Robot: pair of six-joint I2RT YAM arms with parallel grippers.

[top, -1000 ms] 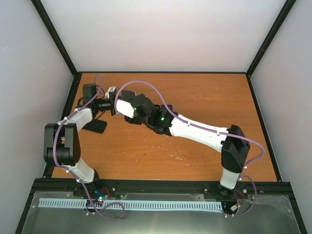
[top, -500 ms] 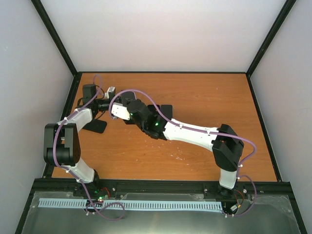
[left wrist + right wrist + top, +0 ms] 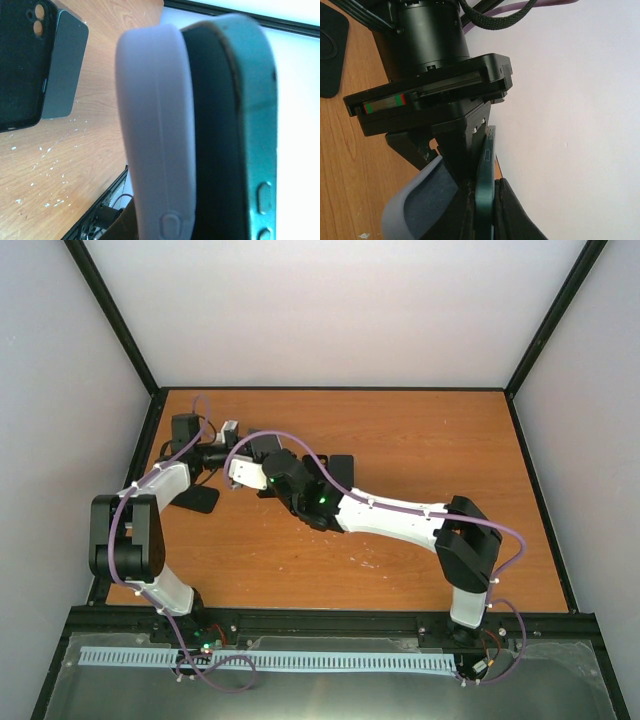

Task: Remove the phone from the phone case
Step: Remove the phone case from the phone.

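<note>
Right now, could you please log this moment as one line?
left fingers: shut on phone case | right fingers: shut on phone | case: partly peeled off

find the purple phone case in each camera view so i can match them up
Top external: the purple case is a small pale speck between the two grippers, above the orange table.
Left wrist: it fills the centre, a tall curved band left of the teal phone.
Right wrist: it sits in the bottom left corner, curving away from the phone's edge.
Shared landmark: the orange table, also at left in both wrist views.
</note>
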